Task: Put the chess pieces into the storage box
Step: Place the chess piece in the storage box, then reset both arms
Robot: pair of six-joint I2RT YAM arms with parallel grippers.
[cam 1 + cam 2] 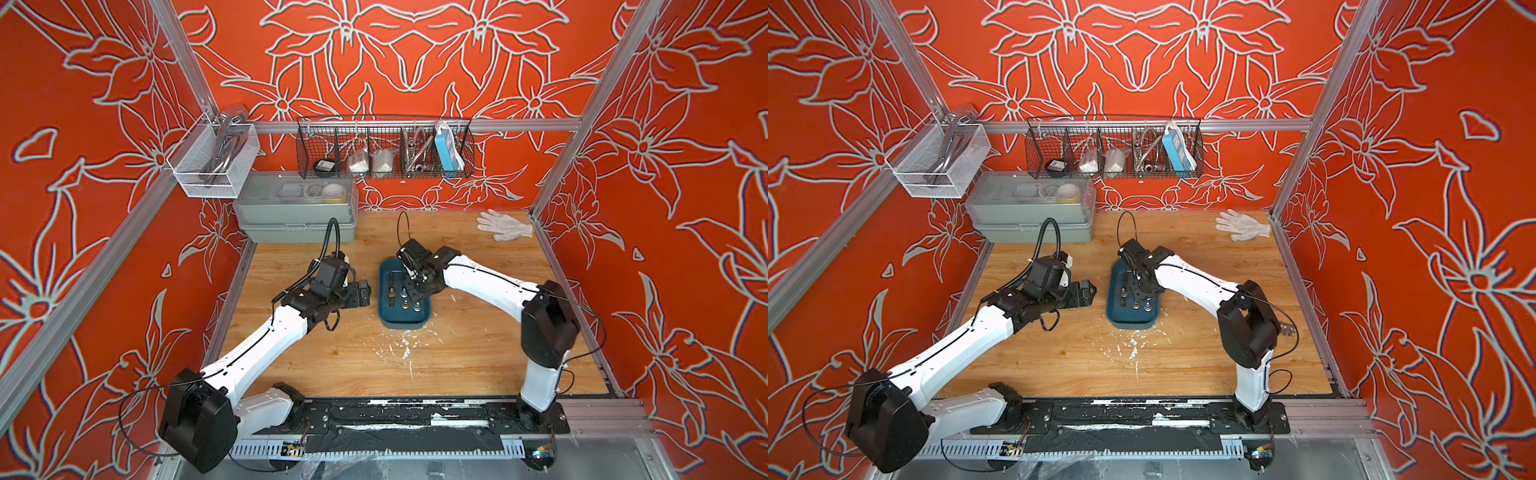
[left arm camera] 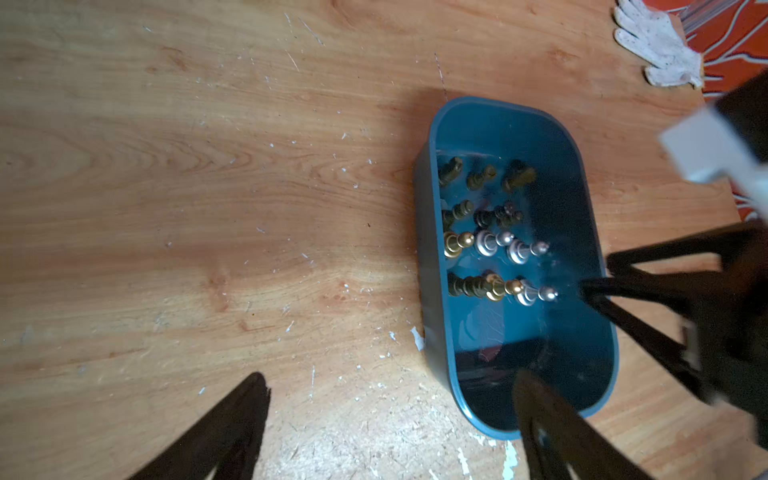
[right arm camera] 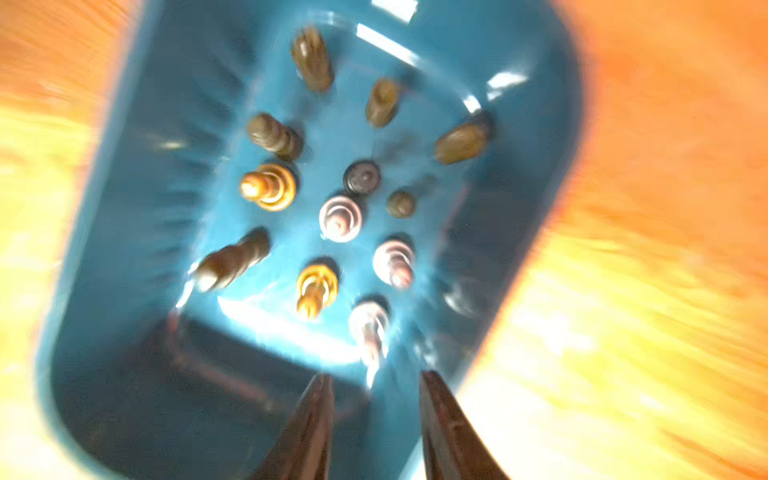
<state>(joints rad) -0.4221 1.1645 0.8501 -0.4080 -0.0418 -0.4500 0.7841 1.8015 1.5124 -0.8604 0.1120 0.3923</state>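
Observation:
The storage box (image 1: 401, 322) (image 1: 1129, 325) is a dark teal tub in the middle of the wooden table. Several chess pieces (image 2: 490, 245) (image 3: 338, 216), black, gold and silver, stand upright inside it. My right gripper (image 3: 376, 378) (image 1: 409, 291) is above the box. Its jaws stand apart with nothing between them, and a silver piece (image 3: 370, 328) stands just beyond the tips. My left gripper (image 2: 390, 399) (image 1: 361, 293) hovers wide open and empty beside the box's left wall (image 2: 424, 249). I see no pieces on the table outside the box.
A grey-green lidded case (image 1: 299, 224) stands at the back left, below a white mesh basket (image 1: 212, 162). A black wire basket (image 1: 384, 149) hangs on the back rail. A white glove (image 1: 505, 224) lies at the back right. White scuffs mark the table in front of the box.

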